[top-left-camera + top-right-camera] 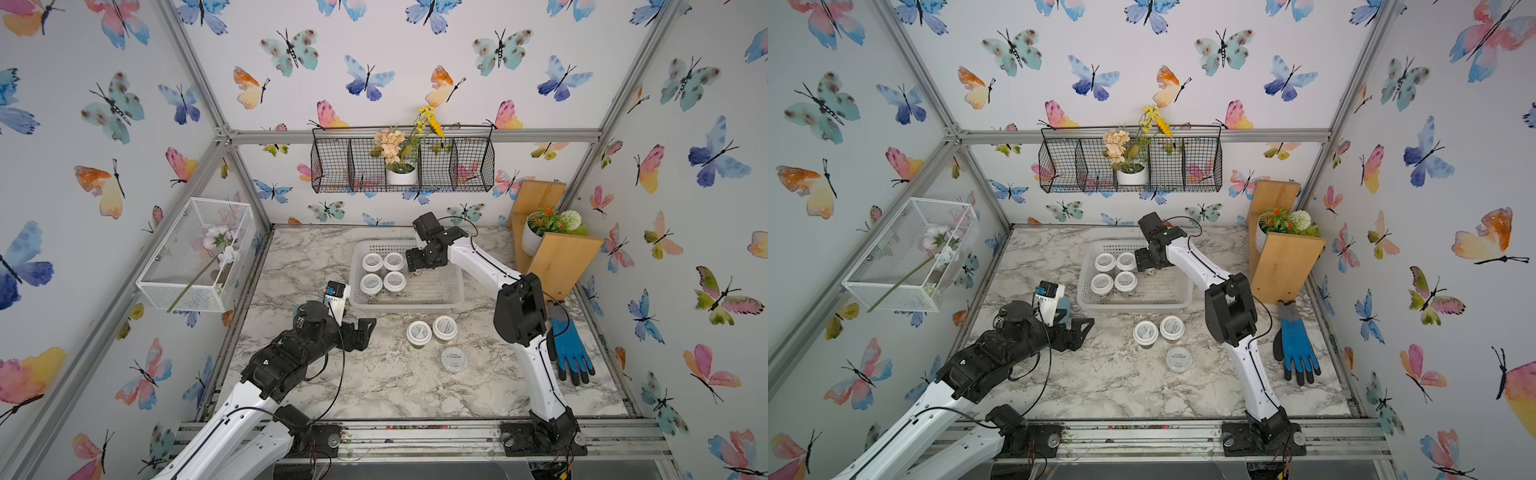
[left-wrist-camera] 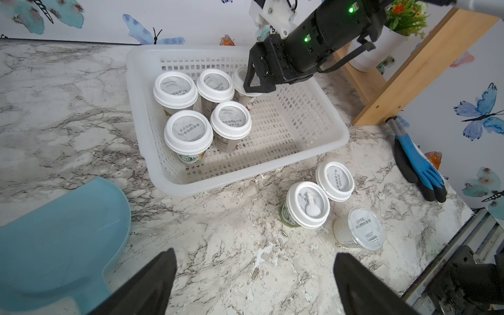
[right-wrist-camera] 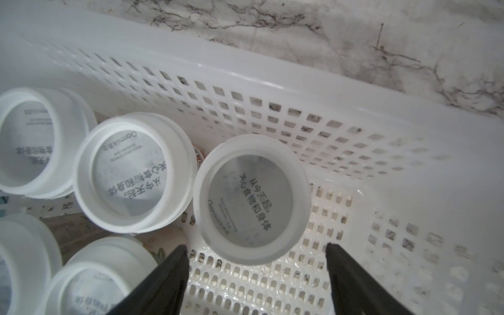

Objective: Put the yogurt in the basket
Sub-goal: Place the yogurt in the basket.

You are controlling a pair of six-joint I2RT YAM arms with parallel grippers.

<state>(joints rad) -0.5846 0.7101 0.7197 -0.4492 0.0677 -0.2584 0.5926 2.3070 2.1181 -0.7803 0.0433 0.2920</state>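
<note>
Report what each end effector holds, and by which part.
Nothing held: left end effector open over the table; right end effector open, clear of the nearest yogurt.

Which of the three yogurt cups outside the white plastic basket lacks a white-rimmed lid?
The clear cup with the flat grey lid, standing apart; the other two, side by side, have white rims.

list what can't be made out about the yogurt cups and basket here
- Fifth yogurt cup in the basket: both top views, mostly hidden under the right gripper.
- Print on the cup lids: top views, too small.
- Pale blue object: left wrist view, cut off by the edge; top views, mostly behind the left arm.
</note>
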